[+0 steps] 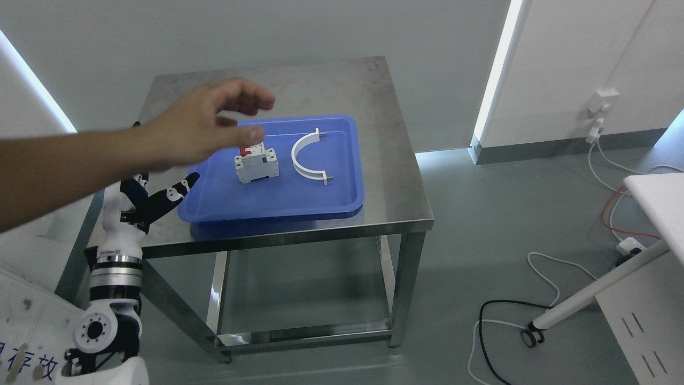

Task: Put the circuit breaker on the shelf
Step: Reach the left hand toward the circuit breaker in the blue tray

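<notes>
Hovering beside the blue tray (342, 206), the left hand (155, 200) is spread and empty; the circuit breaker's (257, 166) markings are unreadable.

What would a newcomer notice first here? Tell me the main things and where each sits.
A person's hand reaches in from the left, hovering over the blue tray on the steel table. In the tray stand a white breaker with red on top and, to its right, a white curved clip. The robot's left hand is raised at the table's left edge, fingers spread.
</notes>
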